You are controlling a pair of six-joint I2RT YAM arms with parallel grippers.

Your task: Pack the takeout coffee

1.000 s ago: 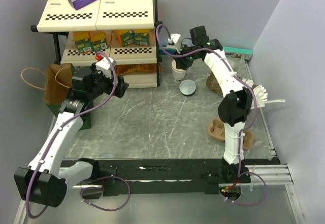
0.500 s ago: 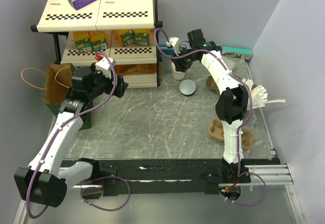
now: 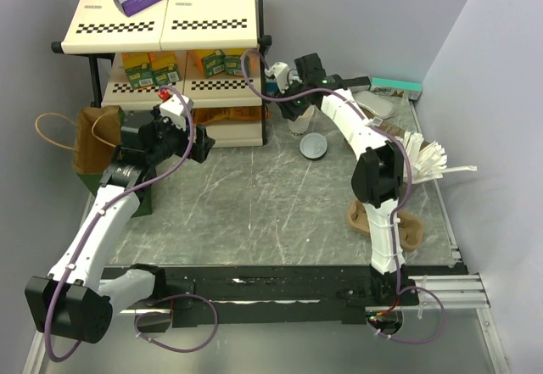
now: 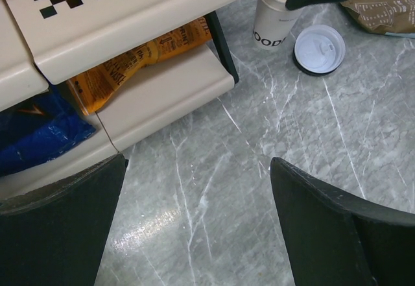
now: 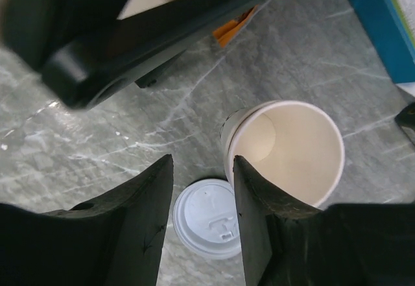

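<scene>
Pale walls (image 3: 501,52) enclose a grey marble table (image 3: 254,196) and cream shelf (image 3: 204,13).

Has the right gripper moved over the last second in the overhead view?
Yes. The right gripper has swung left, toward the shelf, and is now over the white paper cup beside the loose lid.

Top camera high behind arm bases, looking down over whole grey marbled worktop (image 3: 254,196). Left wrist camera angled forward-down, mid-range; right wrist close overhead. All share white tapered paper cup (image 3: 298,124) beside white round plastic lid (image 3: 313,146).
</scene>
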